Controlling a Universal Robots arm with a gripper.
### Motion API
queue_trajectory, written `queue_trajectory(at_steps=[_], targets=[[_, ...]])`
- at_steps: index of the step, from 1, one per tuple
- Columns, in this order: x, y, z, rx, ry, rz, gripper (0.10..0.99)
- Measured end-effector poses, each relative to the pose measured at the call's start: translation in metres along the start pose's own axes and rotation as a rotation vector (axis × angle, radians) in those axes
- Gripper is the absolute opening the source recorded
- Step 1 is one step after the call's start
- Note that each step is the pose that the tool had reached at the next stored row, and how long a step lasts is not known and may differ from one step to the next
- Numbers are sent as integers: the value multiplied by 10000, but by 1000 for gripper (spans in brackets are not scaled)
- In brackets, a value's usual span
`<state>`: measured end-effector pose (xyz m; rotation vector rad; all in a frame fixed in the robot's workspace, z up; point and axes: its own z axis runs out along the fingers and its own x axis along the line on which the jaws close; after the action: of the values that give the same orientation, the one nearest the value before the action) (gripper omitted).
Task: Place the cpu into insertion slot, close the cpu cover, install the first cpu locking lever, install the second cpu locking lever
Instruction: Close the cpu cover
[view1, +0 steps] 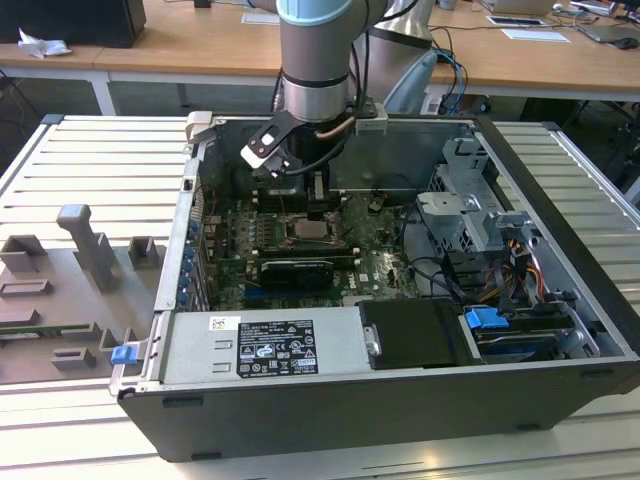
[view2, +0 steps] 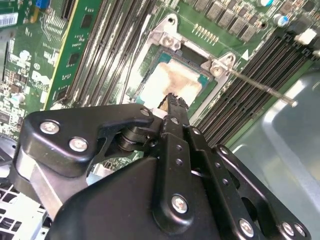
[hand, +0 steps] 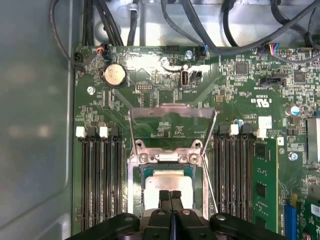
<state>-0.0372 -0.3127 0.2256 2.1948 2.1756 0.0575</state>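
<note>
**Near zone.** Along the bottom of the exterior view, the dark wall of the computer case (view1: 330, 420) is facing the camera. Just behind it, the power supply housing (view1: 190, 350) is lying across the lower centre.

**Work zone.** At the frame's centre, the gripper (view1: 318, 208) is hanging over the motherboard (view1: 380, 255). In the first wrist view the gripper (hand: 170, 196) is pointing down at the board. Its two fingertips are pressed together with nothing between them. They are sitting at the top face of the cpu (hand: 167, 181); contact cannot be confirmed. The cpu is lying flat inside the insertion slot (hand: 133, 190), square to its rim. The cpu cover (hand: 172, 111) appears to be standing raised on its hinge, across the slot from the fingertips. In the second wrist view a thin lever rod (view2: 262, 87) is sticking out from the socket, unlatched.

**Far zone.** The arm (view1: 318, 60) is rising out of the upper centre.

**Hazards (judgement).** An off-centre downward push is likely to be tilting the chip and bending socket contacts. A sideways move is risking a snag on the raised cover or the rod.
</note>
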Motion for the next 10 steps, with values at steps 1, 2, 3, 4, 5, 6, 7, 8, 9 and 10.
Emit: queue_trajectory(at_steps=[1, 2, 3, 4, 5, 6, 7, 8, 9, 10], targets=[[0, 24, 1, 8, -1, 0, 106], [0, 27, -3, 12, -4, 1, 106], [0, 28, -15, 11, -1, 1, 106], [0, 29, -34, 11, -1, 1, 106], [0, 31, -48, 10, 0, 1, 106], [0, 32, -48, 10, 2, 0, 106], [0, 34, -49, 10, 1, 0, 106], [0, 41, -49, 11, -1, 0, 106], [0, 69, -47, 12, -1, 0, 106], [0, 94, -45, 12, -1, 0, 106]])
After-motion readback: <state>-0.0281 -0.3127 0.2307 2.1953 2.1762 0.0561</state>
